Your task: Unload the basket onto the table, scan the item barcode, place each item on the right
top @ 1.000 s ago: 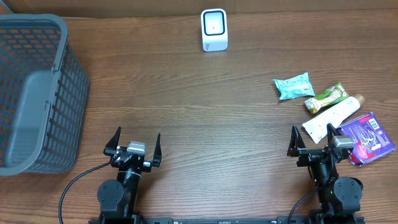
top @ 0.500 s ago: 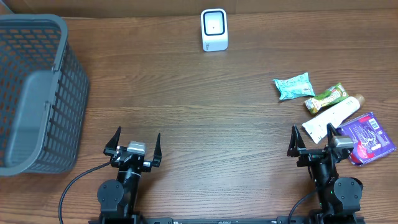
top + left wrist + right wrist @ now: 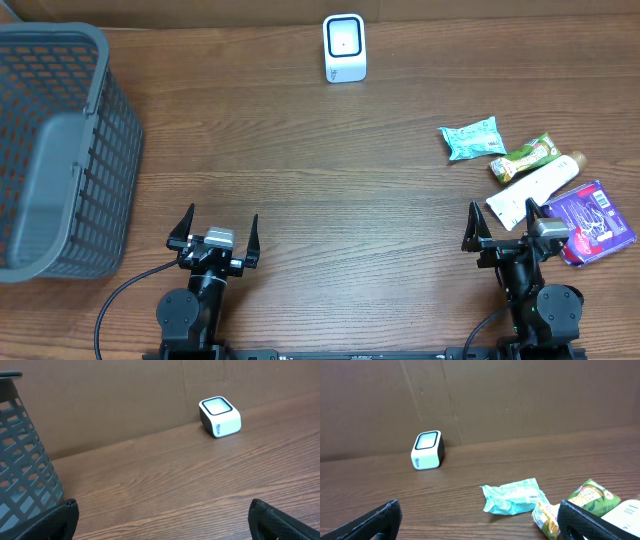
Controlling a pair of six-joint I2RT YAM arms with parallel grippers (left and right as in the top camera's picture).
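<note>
A white barcode scanner point(image 3: 345, 47) stands at the far edge of the table, and both wrist views show it point(image 3: 220, 417) point(image 3: 427, 450). On the right lie the items: a teal packet point(image 3: 473, 138) point(image 3: 514, 496), a green and yellow snack packet point(image 3: 525, 157) point(image 3: 585, 496), a white tube point(image 3: 535, 190) and a purple packet point(image 3: 592, 222). My left gripper point(image 3: 221, 218) point(image 3: 162, 505) rests open at the near edge, holding nothing. My right gripper point(image 3: 502, 215) point(image 3: 479, 505) is open too, just short of the tube and the purple packet, and touches neither.
A grey mesh basket point(image 3: 60, 150) point(image 3: 20, 460) fills the left side of the table. A brown cardboard wall point(image 3: 125, 395) runs behind the scanner. Bare wood lies between the two arms and the scanner.
</note>
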